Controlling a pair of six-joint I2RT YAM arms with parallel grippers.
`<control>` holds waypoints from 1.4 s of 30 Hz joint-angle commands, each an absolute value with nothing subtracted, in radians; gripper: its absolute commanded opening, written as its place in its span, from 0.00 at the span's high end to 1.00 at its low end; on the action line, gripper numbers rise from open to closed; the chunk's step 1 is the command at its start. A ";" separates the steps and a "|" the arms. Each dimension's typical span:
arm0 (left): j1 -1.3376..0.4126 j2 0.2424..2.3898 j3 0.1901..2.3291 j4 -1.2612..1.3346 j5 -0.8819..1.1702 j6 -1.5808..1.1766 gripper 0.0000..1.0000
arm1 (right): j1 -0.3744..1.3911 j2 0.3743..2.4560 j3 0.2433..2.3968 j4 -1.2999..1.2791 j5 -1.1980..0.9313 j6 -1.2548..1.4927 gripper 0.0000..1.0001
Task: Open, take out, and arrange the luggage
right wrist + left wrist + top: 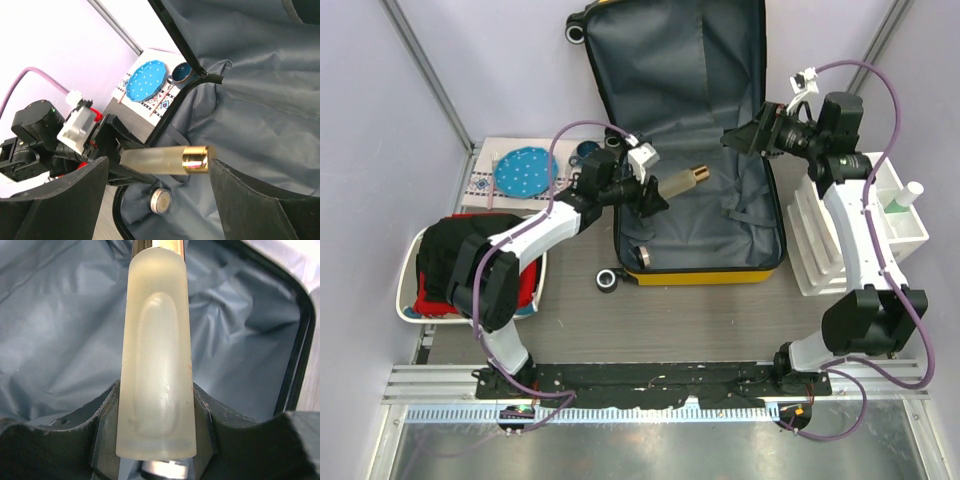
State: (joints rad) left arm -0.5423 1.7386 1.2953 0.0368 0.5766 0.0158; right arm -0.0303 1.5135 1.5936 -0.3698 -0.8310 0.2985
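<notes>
the luggage lies open at centre frame. above its lining the left hand, half closed, grips a frosted bottle by its base. the bottle's long axis and gold cap point right toward the right hand, which is wide open, empty and just apart from the cap.

Robotics laboratory test cell: plain lilac partition walls on metal posts enclose a worktop, with an aluminium rail carrying cabled left arm and right arm.
</notes>
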 commanded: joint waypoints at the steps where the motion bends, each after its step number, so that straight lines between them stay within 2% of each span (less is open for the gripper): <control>1: -0.531 1.730 1.368 0.310 0.589 -0.302 1.00 | -0.002 1.434 1.456 -0.172 -0.764 0.408 0.12; 8: -0.526 1.744 1.361 0.357 0.577 -0.361 1.00 | 0.000 1.508 1.332 -0.106 -0.666 0.638 0.12; 16: -0.526 1.709 1.332 0.387 0.594 -0.351 1.00 | 0.035 1.574 1.258 0.169 -0.753 0.906 0.12; 23: -0.526 1.707 1.322 0.416 0.594 -0.371 1.00 | 0.116 1.618 1.239 0.268 -0.747 0.950 0.12; 33: -0.528 1.692 1.307 0.460 0.606 -0.411 1.00 | 0.124 1.704 1.317 0.270 -0.676 1.020 0.12; 42: -0.554 1.697 1.293 0.449 0.592 -0.393 1.00 | 0.163 1.755 1.373 0.321 -0.692 1.058 0.25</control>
